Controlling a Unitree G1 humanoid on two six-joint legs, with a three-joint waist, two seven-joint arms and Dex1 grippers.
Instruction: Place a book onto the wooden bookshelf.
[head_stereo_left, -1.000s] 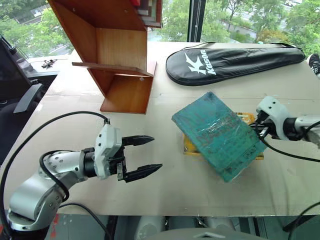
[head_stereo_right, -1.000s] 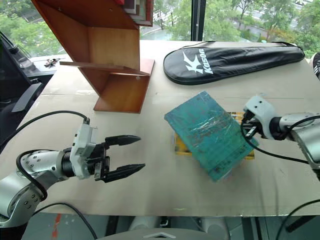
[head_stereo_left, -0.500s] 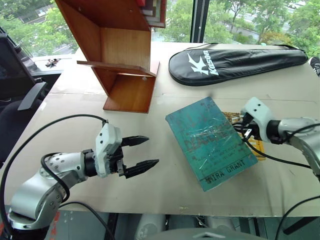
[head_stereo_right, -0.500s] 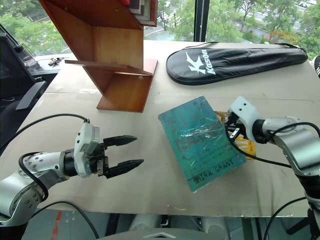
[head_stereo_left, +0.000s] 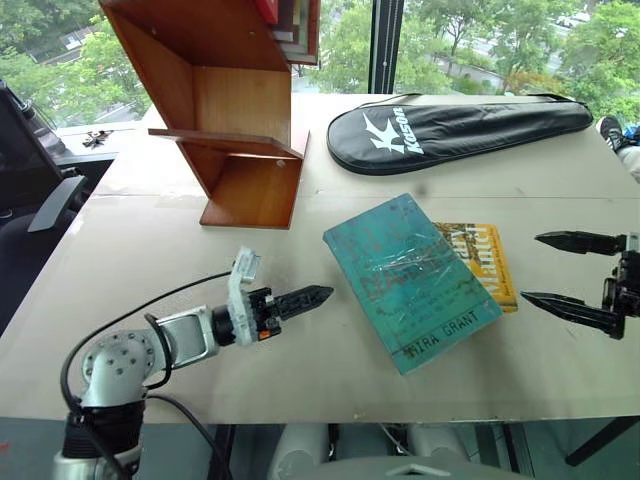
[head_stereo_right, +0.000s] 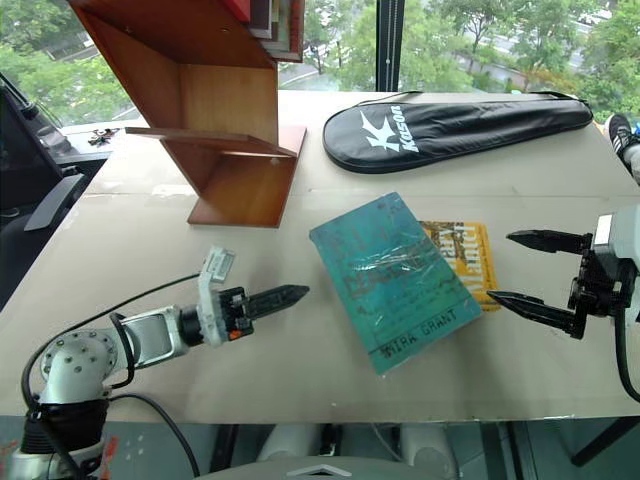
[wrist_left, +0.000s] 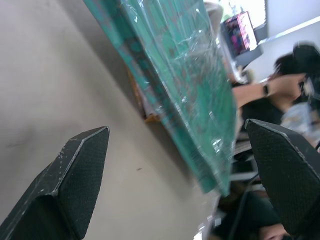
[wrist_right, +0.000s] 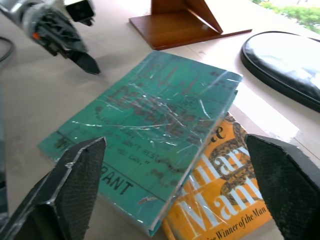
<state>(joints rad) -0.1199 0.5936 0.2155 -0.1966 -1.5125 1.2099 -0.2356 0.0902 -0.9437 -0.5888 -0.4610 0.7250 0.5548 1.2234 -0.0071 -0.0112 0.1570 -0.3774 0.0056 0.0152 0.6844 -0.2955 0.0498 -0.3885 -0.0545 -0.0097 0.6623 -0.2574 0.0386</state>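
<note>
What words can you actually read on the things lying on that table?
"MIRA GRANT": along the near edge of the teal book.
"Kason", with a white K logo: on the black racket bag.
"Mant..." and "Winner of the Man": cut-off words on the yellow book under it.
The teal cover's other lettering is worn, but bits like "REST" and "YOU CAN" are readable.

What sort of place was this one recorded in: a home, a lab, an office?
Probably an office or lab workspace on an upper floor. A large beige table stands against tall windows overlooking treetops, a black office chair sits beside it, and the left wrist view shows a seated person behind.
</note>
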